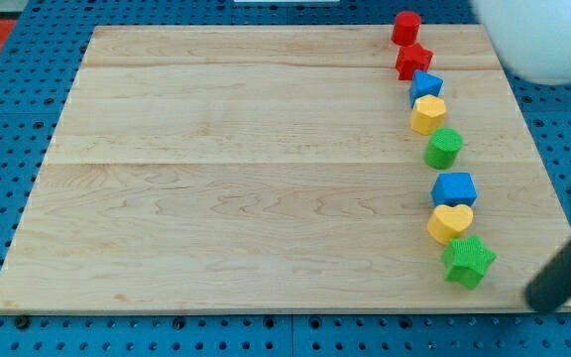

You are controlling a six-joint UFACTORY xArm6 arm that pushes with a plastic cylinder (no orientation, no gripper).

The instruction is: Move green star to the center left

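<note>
You have the green star (468,262) sitting at the near right of the wooden board (226,188), touching the yellow heart (450,223) just beyond it. Farther along the same right-hand column stand a blue block (454,187), a green cylinder (443,148), a yellow block (427,114), another blue block (426,85), a red star (413,61) and a red block (406,27). A dark blurred rod (568,273) shows right of the star, but you cannot tell where my tip ends; there are no jaws, so nothing is grasped.

No readable text, labels or numbers on anything
</note>
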